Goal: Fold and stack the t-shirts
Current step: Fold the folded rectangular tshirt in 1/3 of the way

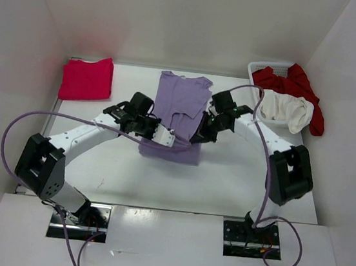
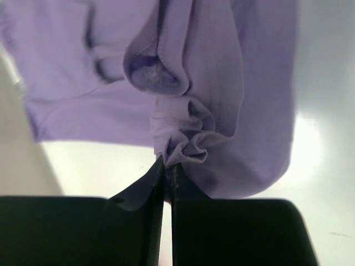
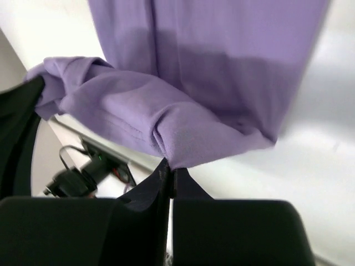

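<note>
Both arms pinch the near edge of the lavender purple cloth t-shirt (image 1: 180,104) at the middle of the white table (image 1: 223,184).

The top view alone shows the layout. The shirt's collar end lies flat toward the far wall, and the left gripper (image 1: 164,136) and right gripper (image 1: 198,137) meet close together at its near hem. A folded magenta-pink shirt (image 1: 87,78) sits at the far left. A dark red shirt (image 1: 301,83) and a cream white shirt (image 1: 288,109) spill from the white plastic lattice basket (image 1: 270,68) at the far right. The left wrist view shows what the top view cannot: the jaws clamped together on a bunched knot of fabric. The right wrist view shows that gripper's jaws likewise shut tight on a thick fold, with cloth draping beyond.
</note>
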Controlling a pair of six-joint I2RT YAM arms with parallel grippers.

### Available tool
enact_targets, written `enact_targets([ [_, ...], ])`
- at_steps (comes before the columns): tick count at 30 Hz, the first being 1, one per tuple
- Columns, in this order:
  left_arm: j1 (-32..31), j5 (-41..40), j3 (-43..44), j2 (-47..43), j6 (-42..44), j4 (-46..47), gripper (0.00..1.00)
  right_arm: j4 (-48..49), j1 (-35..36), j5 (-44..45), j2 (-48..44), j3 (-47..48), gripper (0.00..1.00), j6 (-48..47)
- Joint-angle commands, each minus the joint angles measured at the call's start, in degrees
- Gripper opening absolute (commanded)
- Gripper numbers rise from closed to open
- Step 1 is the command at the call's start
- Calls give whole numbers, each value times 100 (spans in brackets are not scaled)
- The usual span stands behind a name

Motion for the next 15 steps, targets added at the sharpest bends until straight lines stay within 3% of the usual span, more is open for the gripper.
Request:
enact_targets([
  [1, 196, -358, 313, 292, -245, 1117, 3, -301, -417, -123, 430, 889, 0, -679],
  [15, 627, -651, 1245, 2067, -412, 2595, 3, -1160, -1051, -757, 3023, 3526, 0, -1569],
])
